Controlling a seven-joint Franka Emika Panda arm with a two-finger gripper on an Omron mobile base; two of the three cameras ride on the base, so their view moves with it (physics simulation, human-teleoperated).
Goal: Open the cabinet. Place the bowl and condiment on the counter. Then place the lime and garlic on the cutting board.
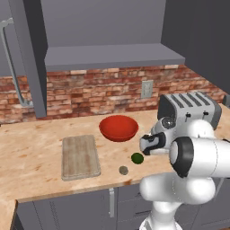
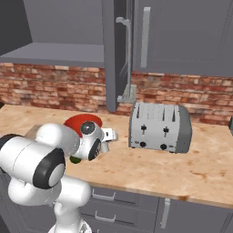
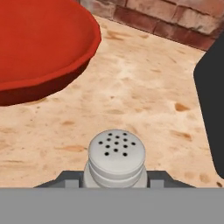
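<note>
Tan counter [image 1: 40, 148], brick backsplash [image 1: 90, 92]; cabinet [image 1: 27, 54] apparently open.

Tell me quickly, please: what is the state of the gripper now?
Gripper: closed on the white shaker, beside the red bowl above the counter.
</note>
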